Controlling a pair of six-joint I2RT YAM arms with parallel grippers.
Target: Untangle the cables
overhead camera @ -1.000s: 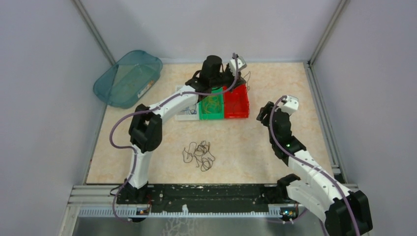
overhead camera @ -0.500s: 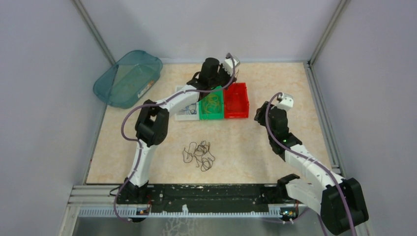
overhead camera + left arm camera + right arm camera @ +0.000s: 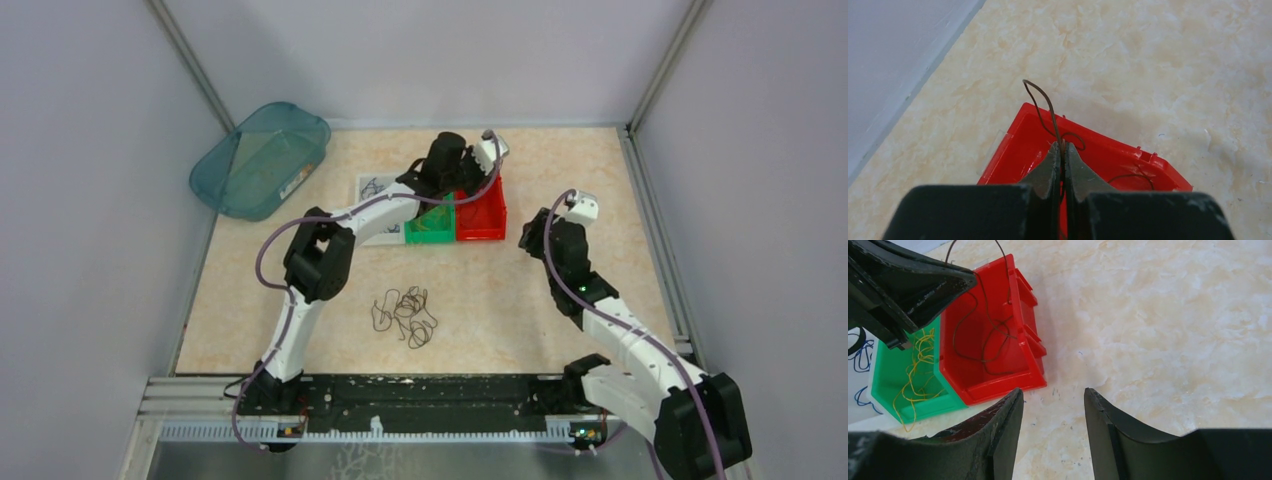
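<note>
A tangle of dark cables (image 3: 404, 316) lies on the table in front of the bins. My left gripper (image 3: 1063, 145) is shut on a dark brown cable (image 3: 1040, 102) and holds it above the red bin (image 3: 1128, 162); the cable loops up from the fingertips. In the top view the left gripper (image 3: 462, 186) is over the red bin (image 3: 481, 212). Dark cables (image 3: 988, 335) lie in the red bin (image 3: 998, 380). Yellow cables (image 3: 915, 367) lie in the green bin (image 3: 883, 380). My right gripper (image 3: 1054, 395) is open and empty, low over the table right of the red bin.
A teal plastic tub (image 3: 262, 158) lies tilted at the back left. A white bin with blue cables (image 3: 372, 188) lies left of the green bin (image 3: 428, 228). Grey walls close in the table on three sides.
My left gripper has moved down over the red bin, carrying the dark cable. My right arm has shifted slightly left and back.
</note>
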